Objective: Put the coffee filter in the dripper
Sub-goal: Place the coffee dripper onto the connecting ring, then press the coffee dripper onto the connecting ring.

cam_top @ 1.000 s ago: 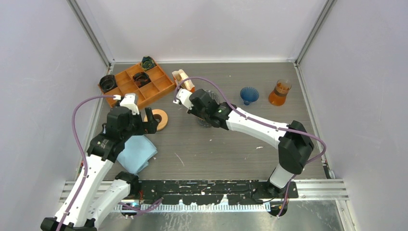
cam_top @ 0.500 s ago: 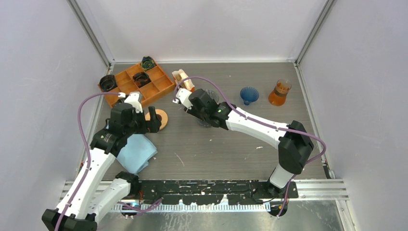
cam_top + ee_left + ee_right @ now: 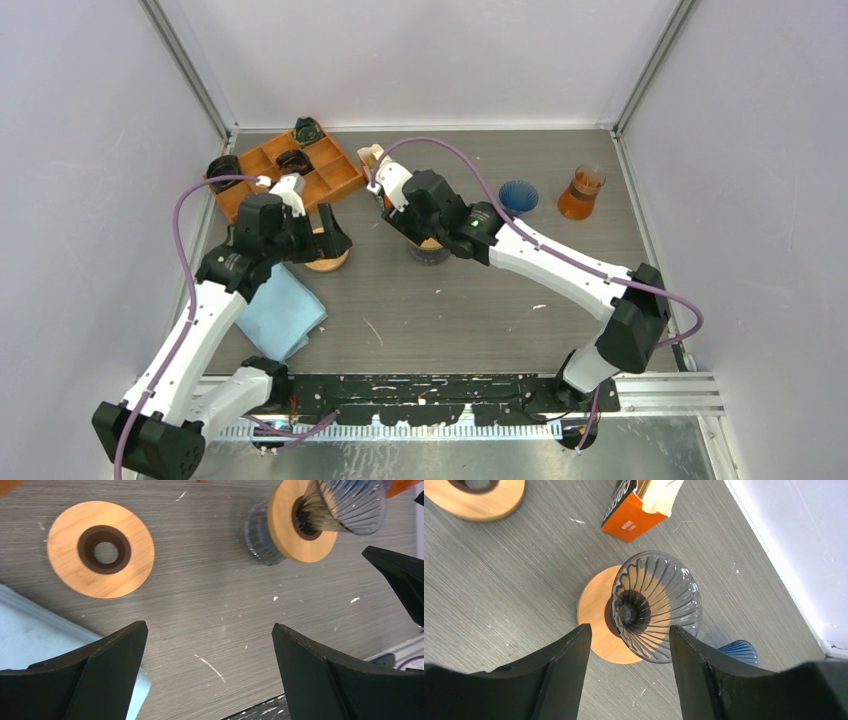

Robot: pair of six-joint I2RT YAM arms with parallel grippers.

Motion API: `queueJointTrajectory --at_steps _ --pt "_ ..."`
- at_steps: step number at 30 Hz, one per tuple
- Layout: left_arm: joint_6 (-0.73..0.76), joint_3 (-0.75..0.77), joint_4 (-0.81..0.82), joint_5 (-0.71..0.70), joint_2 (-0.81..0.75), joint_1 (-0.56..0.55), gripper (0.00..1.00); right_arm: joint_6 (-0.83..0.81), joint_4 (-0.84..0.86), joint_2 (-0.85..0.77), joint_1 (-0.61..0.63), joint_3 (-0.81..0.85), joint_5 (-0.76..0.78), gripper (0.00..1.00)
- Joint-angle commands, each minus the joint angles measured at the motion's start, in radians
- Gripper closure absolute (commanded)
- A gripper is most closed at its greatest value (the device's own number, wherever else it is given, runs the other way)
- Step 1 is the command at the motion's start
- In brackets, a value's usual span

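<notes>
The dripper (image 3: 656, 607) is a clear ribbed glass cone in a wooden collar, standing on a glass base. It also shows in the left wrist view, the dripper (image 3: 345, 505) at the top right. Pale coffee filters (image 3: 659, 492) stick out of an orange box (image 3: 631, 517) just behind it; from above the box (image 3: 372, 155) is partly hidden. My right gripper (image 3: 628, 628) hangs open just above the dripper, with nothing between its fingers. My left gripper (image 3: 209, 625) is wide open over bare table, beside a wooden ring (image 3: 100, 549).
A blue dripper (image 3: 518, 197) and an amber glass carafe (image 3: 582, 192) stand at the back right. An orange compartment tray (image 3: 285, 175) with dark parts sits back left. A light blue cloth (image 3: 285, 315) lies near the left arm.
My right gripper has gone from shut to open and lifted off the dripper. My left arm has moved slightly to the right, over the wooden ring.
</notes>
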Motion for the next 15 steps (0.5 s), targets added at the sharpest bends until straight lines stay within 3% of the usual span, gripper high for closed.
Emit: queueJointTrajectory --at_steps 1,15 --pt "-0.077 0.049 0.099 0.088 0.034 0.003 0.01 0.111 -0.032 -0.05 -0.019 0.075 0.006 0.35" --pt "-0.232 0.129 0.28 0.173 0.219 -0.03 0.02 0.398 -0.091 -0.008 -0.296 0.138 -0.212 0.41"
